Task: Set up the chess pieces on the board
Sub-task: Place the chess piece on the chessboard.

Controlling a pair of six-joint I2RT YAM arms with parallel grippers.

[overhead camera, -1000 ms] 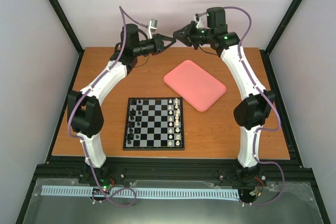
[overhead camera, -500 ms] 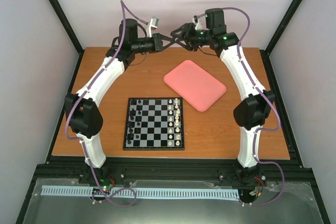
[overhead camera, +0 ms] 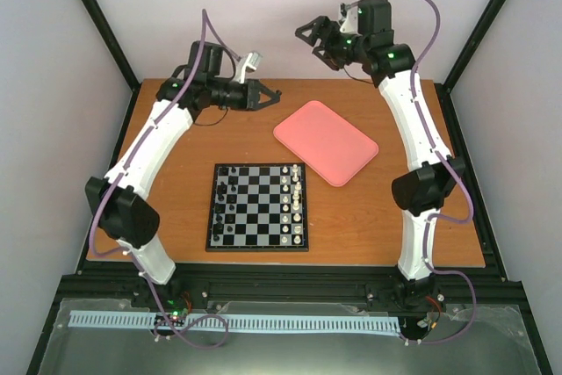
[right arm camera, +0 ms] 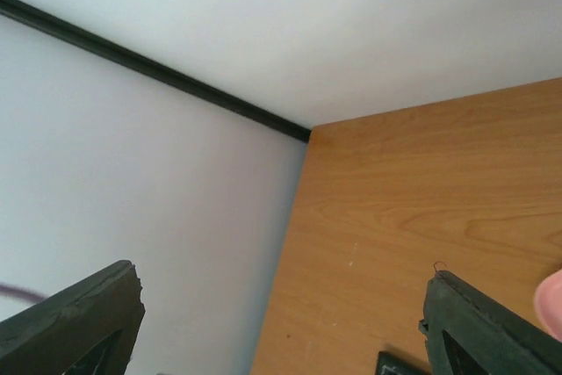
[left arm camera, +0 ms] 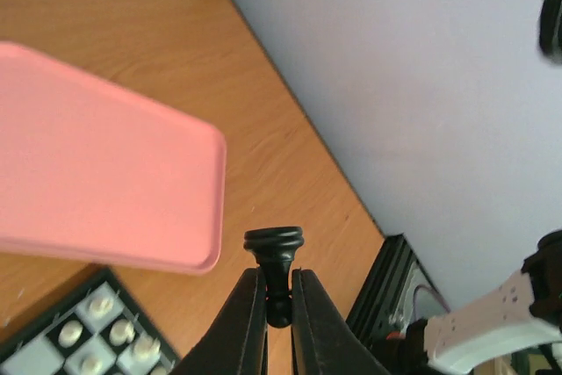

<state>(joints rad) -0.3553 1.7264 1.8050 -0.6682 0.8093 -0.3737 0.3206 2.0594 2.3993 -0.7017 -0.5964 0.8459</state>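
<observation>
A black chess piece [left arm camera: 274, 243] is pinched by its stem between the fingers of my left gripper [left arm camera: 278, 274], its round base pointing away from the camera. That gripper [overhead camera: 268, 94] hovers over the back of the table, left of the pink tray. My right gripper [overhead camera: 307, 37] is raised high near the back wall, open and empty, and the right wrist view shows its jaws wide apart [right arm camera: 281, 283]. The board [overhead camera: 255, 247] lies near the table's front edge, with black chess pieces [overhead camera: 224, 199] along its left columns and white pieces [overhead camera: 297, 204] along its right columns.
The pink tray [overhead camera: 325, 141] lies tilted behind and right of the board, with nothing in it. It is also in the left wrist view [left arm camera: 97, 173], where a corner of the board [left arm camera: 112, 280] shows. White walls and black frame posts enclose the table.
The two grippers were tip to tip at the back. The right gripper has opened and risen away. The left gripper has drawn back to the left and lower with the black piece.
</observation>
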